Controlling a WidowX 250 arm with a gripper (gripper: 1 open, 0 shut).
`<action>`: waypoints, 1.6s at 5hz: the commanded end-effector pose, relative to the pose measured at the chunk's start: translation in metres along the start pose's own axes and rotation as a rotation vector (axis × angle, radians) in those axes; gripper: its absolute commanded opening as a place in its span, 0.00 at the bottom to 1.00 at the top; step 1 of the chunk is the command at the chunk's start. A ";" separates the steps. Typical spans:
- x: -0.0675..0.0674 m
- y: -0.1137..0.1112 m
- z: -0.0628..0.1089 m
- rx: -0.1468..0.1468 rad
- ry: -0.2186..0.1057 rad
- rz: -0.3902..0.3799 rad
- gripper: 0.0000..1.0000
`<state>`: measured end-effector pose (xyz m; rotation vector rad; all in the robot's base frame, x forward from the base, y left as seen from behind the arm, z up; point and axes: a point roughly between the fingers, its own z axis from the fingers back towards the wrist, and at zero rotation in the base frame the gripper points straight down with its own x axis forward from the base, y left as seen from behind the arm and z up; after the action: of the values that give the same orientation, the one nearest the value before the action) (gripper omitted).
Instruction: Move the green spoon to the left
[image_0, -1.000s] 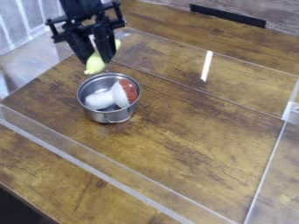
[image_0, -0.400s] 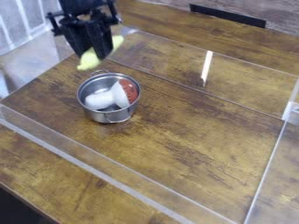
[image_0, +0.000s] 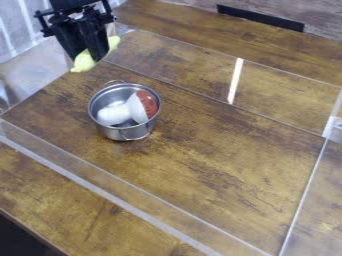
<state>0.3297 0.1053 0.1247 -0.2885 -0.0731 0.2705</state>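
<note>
The black robot gripper (image_0: 83, 58), its jaws closed on the green spoon (image_0: 96, 54), has shifted toward the upper left since a moment ago, when it was nearer the bowl. The spoon hangs tilted beneath it, above the wooden table (image_0: 221, 185), so the leftward carry seems under way, with lowering and release left to do. To their right, the steel bowl (image_0: 124, 121) with white and red contents sits where it was.

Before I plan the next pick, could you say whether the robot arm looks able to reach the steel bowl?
Probably not yet: its claw is shut on the green spoon, though nothing covers the bowl.
</note>
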 end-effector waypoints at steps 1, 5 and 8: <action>0.005 0.008 0.015 0.023 -0.060 -0.016 0.00; 0.016 0.047 -0.007 0.060 -0.015 -0.053 0.00; 0.024 0.041 0.003 0.061 0.007 -0.132 1.00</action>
<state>0.3376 0.1461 0.0975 -0.2501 -0.0222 0.1523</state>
